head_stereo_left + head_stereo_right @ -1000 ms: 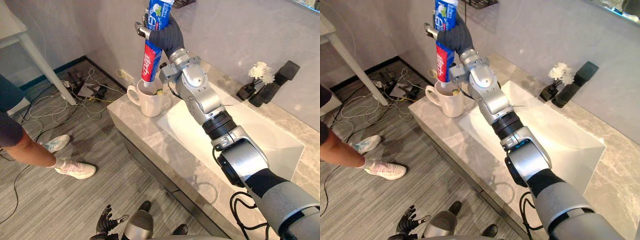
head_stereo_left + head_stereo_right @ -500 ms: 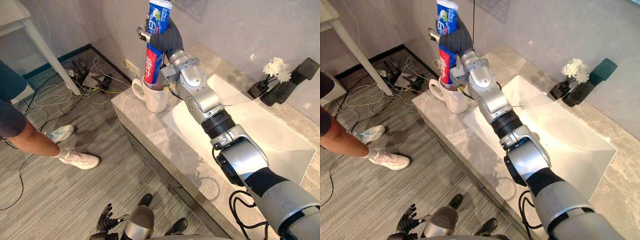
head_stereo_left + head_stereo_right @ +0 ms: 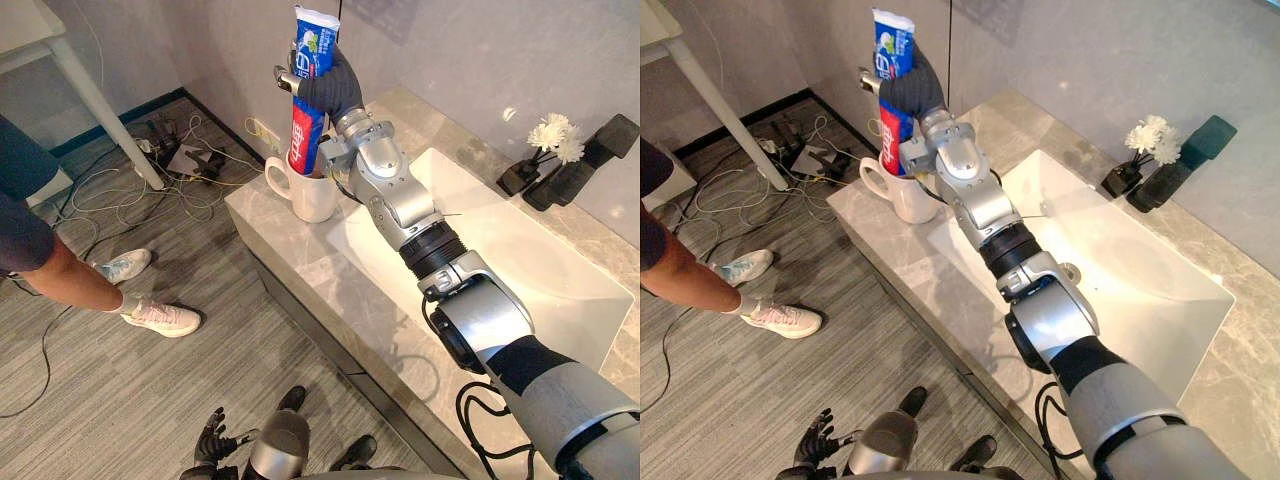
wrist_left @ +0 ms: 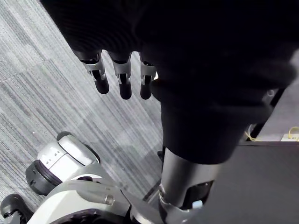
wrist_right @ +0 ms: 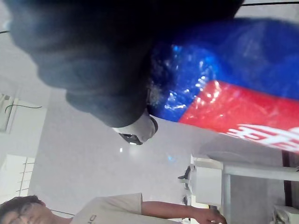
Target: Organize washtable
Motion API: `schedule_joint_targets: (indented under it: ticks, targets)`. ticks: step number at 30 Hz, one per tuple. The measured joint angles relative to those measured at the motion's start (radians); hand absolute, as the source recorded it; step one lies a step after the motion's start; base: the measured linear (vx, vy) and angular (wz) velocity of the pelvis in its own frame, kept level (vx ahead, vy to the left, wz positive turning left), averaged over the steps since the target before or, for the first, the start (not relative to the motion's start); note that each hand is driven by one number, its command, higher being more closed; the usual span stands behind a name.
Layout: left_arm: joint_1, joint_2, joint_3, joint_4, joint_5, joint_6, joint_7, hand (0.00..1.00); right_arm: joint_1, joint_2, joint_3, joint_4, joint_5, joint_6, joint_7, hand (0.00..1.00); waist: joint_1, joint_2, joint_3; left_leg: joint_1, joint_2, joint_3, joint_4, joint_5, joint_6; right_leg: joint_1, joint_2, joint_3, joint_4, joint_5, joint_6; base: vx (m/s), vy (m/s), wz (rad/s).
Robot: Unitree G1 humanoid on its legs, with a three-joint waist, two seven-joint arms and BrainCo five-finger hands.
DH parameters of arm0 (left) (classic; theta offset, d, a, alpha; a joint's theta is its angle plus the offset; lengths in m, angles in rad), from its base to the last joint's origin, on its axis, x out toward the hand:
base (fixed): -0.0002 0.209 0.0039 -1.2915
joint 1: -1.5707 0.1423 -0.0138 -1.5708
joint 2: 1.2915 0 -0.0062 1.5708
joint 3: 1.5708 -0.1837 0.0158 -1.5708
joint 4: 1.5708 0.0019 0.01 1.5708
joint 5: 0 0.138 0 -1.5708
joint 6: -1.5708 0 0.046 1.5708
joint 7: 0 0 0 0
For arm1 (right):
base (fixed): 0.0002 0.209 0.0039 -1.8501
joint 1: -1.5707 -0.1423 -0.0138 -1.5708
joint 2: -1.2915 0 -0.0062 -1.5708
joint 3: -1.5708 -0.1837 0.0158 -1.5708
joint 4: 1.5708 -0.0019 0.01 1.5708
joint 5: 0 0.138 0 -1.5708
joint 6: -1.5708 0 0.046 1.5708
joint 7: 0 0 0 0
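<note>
1. Left eye view: the right hand (image 3: 330, 85) is stretched out to the far left corner of the counter (image 3: 300, 265). Its fingers are wrapped round the tube (image 3: 304, 135) of toothpaste, gripping the blue upper half.
2. The tube stands nearly upright, with its red lower end dipped into the mouth of the white mug (image 3: 310, 198) on that corner.
3. My guess is that it is standing the tube in the mug. The next move would be to lower it until it rests on the bottom, then loosen the fingers and lift straight up so the mug isn't tipped.
4. The left hand (image 4: 120, 79) hangs low over the floor with its fingers straight and slightly apart, holding nothing.
5. A basin (image 3: 520, 270) lies to the right of the mug, and flowers (image 3: 553, 135) stand by the wall well away from it.
6. Nothing blocks the mug, but it sits close to the counter edge. A person (image 3: 40, 250) in white shoes (image 3: 155, 318) stands nearby, and cables (image 3: 170, 175) trail across the floor.
</note>
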Motion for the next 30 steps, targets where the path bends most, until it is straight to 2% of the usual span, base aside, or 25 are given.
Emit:
schedule_joint_targets:
  ticks: [30]
  targets:
    - [0.001, 0.001, -0.005, 0.01, -0.02, 0.0, 0.002, 0.0, 0.077, 0.0, 0.003, 0.001, -0.01, 0.0, 0.001, 0.0, -0.002, 0.001, 0.0, 0.013, 0.0, 0.016, -0.003, 0.001, 0.0, -0.002, -0.007, 0.016, 0.014, -0.001, 0.0, 0.0, 0.004, -0.01]
